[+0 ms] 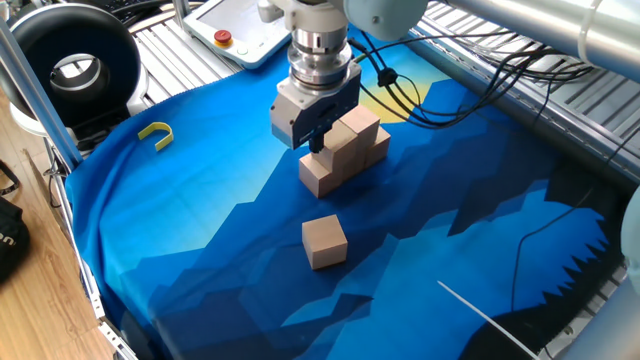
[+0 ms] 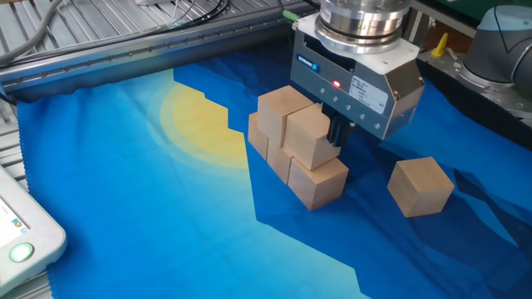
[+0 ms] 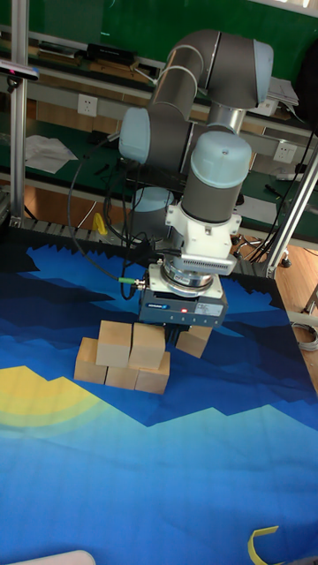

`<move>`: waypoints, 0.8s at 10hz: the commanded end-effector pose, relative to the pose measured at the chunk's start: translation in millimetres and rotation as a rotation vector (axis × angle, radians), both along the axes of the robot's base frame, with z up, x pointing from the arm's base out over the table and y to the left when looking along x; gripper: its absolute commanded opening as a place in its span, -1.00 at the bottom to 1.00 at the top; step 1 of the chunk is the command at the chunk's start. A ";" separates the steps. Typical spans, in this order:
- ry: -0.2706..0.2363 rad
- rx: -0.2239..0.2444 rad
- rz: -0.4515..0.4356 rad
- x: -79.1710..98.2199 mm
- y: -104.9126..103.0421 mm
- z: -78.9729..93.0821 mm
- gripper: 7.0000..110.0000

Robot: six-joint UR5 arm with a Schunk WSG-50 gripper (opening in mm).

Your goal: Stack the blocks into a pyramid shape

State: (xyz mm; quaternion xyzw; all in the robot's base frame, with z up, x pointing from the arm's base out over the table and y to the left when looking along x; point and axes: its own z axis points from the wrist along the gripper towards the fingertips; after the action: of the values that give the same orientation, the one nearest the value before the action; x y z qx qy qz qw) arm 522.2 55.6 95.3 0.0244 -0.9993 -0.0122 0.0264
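Observation:
Five of the blocks form a stack on the blue cloth, three in a bottom row and two on top, also seen in the tall fixed view. A sixth block lies loose nearby, partly behind the gripper in the tall fixed view. My gripper hangs at the end of the top row, against the side of the nearer upper block. Its dark fingers are together with nothing between them.
A small yellow hook piece lies at the cloth's edge. A teach pendant and a black ring-shaped device sit beyond the cloth. Black cables trail from the arm over the cloth's far side.

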 end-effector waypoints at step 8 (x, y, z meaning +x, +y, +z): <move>0.134 -0.099 -0.031 -85.7 -37.8 -8.0 -1.00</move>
State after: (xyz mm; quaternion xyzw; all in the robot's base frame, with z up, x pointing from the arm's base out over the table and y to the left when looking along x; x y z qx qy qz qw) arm 445.5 28.4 89.9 0.0034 -0.9948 0.0353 0.0955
